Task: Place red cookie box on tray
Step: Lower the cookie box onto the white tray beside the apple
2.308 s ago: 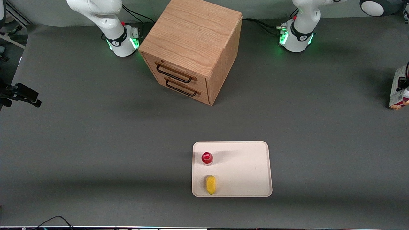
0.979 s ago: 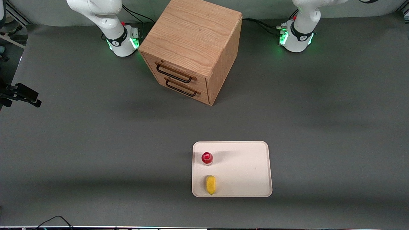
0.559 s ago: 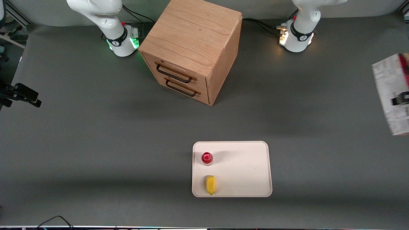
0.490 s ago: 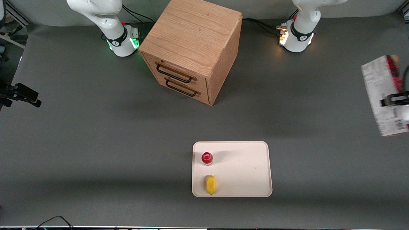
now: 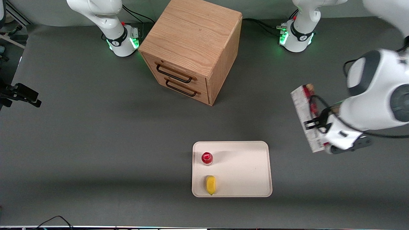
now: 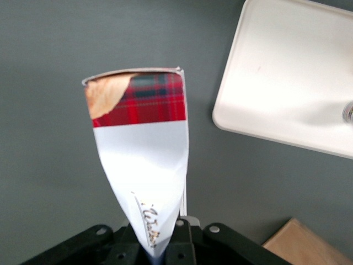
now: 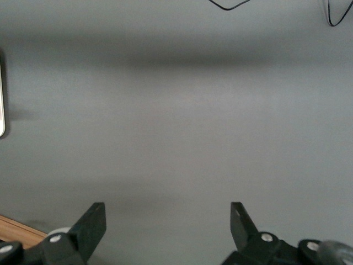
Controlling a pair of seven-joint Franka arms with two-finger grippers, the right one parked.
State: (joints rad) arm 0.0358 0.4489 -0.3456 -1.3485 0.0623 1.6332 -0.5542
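Hand [image 5: 314, 123] grips red cookie box [image 5: 305, 115] beside tray [image 5: 255, 172].

A dark grey bench [image 5: 96, 143] fills the scene, matte and evenly lit, with soft bands of shadow across it; a wooden cabinet [image 5: 195, 38] with two drawers and dark handles [image 5: 174, 74] stands on it, turned at an angle; black cables [image 5: 51, 220] lie along the edge nearest the front camera.

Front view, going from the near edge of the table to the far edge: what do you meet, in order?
Yellow lemon-like object → red-capped bottle → red cookie box, held up in the gripper → wooden drawer cabinet.
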